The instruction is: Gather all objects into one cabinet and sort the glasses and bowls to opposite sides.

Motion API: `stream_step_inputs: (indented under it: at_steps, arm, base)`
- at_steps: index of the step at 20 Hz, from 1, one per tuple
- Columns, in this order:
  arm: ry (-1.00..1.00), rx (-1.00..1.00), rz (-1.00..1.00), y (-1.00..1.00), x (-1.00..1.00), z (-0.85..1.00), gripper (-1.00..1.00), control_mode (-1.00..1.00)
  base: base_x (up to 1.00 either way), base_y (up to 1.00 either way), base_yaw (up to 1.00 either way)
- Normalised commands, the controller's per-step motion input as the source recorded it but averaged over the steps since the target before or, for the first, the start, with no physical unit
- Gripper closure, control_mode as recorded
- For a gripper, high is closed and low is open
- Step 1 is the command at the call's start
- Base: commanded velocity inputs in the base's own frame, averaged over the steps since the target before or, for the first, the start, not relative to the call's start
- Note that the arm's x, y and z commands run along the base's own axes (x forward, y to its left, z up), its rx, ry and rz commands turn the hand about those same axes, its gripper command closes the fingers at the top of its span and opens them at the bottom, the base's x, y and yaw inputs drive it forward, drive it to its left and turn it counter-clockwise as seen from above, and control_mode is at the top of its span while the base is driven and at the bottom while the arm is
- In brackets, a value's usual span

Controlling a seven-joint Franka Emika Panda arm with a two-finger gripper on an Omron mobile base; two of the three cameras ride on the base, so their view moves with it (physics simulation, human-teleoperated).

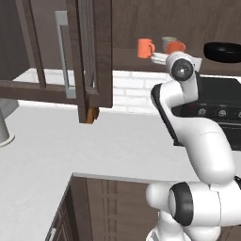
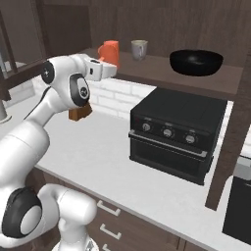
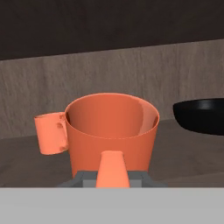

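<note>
The brown cabinet shelf (image 2: pixel 162 68) carries two orange mugs (image 1: pixel 145 48), a grey-green mug (image 2: pixel 139 49) and a black bowl (image 2: pixel 196 62)

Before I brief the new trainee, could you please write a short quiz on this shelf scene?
1. True or false: in the right base view, the black bowl stands left of the grey-green mug.
2. Which thing is closest to the camera in the hand view? A) an orange mug B) the black bowl C) a plate
3. How many orange mugs does the left base view show?

Key:
1. False; the black bowl is to its right.
2. A.
3. Two: the orange mug beside the arm and a second orange mug further left.
</note>
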Motion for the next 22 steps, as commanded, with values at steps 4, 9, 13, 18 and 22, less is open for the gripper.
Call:
stream_step_inputs:
  at_steps: [4,9,13,18,22]
  arm:
    - [0.16,0.0,-0.01,-0.3,0.14,0.5,1.0,-1.0]
    - [0.15,0.0,-0.01,-0.23,0.13,0.35,1.0,-1.0]
    - [0.07,-0.01,0.0,-0.01,0.04,-0.02,1.0,-1.0]
    - [0.03,-0.09,0.0,0.0,0.0,-0.29,1.0,-1.0]
    - [0.01,-0.07,0.0,0.0,0.02,-0.22,1.0,-1.0]
  base:
    - [0.0,0.0,0.0]
    - [0.0,0.0,0.0]
    - [0.0,0.0,0.0]
    - [0.0,0.0,0.0]
    - [0.0,0.0,0.0]
